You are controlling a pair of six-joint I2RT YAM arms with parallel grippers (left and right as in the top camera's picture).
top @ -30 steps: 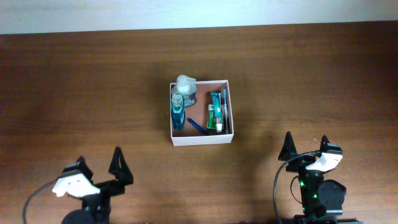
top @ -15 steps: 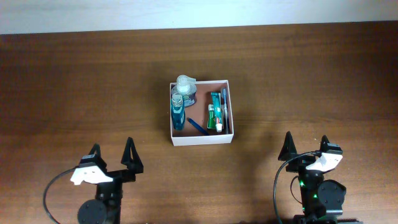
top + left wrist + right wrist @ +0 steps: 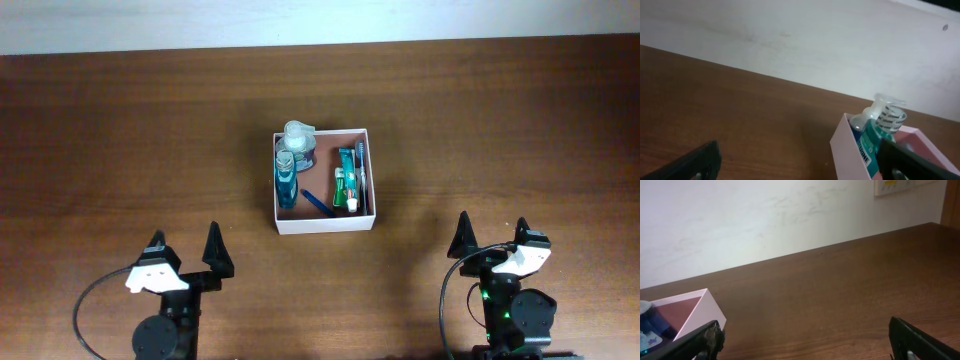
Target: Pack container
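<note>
The container [image 3: 325, 224] is a square white box with a reddish-brown inside, at the table's middle. It holds a blue bottle [image 3: 285, 182], a clear pump bottle [image 3: 297, 140], a green toothpaste tube [image 3: 345, 177] and a blue toothbrush [image 3: 317, 202]. My left gripper [image 3: 186, 251] is open and empty near the front edge, left of the box. In the left wrist view the box's wall [image 3: 845, 147] and blue bottle [image 3: 871, 142] show at the right. My right gripper [image 3: 492, 232] is open and empty at the front right. Its wrist view shows the box's corner [image 3: 695, 311] at the left.
The dark wooden table [image 3: 120, 130] runs to a white wall [image 3: 790, 35] at the back. A cable [image 3: 90, 305] loops beside the left arm's base.
My left arm has turned and shifted right, from facing slightly up-left to pointing nearly straight at the back. The right arm and the box's contents have not moved.
</note>
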